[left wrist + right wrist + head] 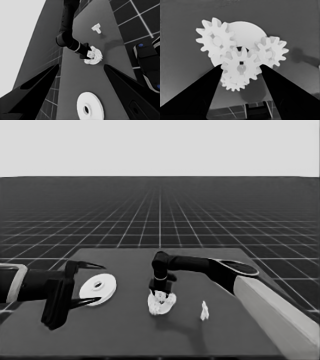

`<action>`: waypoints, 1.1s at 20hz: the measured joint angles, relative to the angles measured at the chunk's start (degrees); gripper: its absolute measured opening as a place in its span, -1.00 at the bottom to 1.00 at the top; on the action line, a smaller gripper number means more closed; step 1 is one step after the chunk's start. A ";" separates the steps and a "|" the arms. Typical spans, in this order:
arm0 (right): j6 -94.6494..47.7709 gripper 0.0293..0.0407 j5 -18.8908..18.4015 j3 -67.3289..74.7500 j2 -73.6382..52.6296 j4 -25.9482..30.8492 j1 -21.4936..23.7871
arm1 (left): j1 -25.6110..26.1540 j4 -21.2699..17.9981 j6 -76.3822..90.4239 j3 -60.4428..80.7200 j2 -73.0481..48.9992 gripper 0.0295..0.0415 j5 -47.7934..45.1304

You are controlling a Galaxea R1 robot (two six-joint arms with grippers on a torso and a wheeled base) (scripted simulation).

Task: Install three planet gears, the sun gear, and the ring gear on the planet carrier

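Right tool clamps the sun gear over the smaller round part mid-tabletop, among three planet gears. Next: mesh and seat. Left tool parked, fingers apart, at the larger round part.

Setting: a simulated robot test cell, not a physical room. Evidence follows. A dark rectangular counter stands alone on a floor ruled with a pale grid that runs to a straight horizon. Above the horizon lies a blank pale band with no walls, windows or furniture. Two jointed arms, the left arm and the right arm, enter from opposite sides over the counter. Only plain white machine parts rest on the counter, among them a toothed gear. Past the counter's edge, the left wrist view shows dark machinery bearing small blue lights.
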 joint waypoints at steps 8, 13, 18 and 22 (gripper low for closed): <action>4.80 -0.68 0.00 0.01 0.01 0.01 -0.01 | 0.00 0.00 0.00 0.00 0.00 0.49 0.00; 7.80 -0.68 0.00 -0.02 -0.02 0.00 -0.13 | 0.00 0.00 0.00 0.00 0.00 0.49 0.00; 10.80 -0.68 0.00 -0.03 -0.03 0.00 -0.15 | 0.00 0.00 0.00 0.00 0.00 0.49 0.00; 13.20 -0.68 0.00 -0.03 -0.03 0.00 -0.15 | 0.00 0.00 0.00 0.00 0.00 0.49 0.00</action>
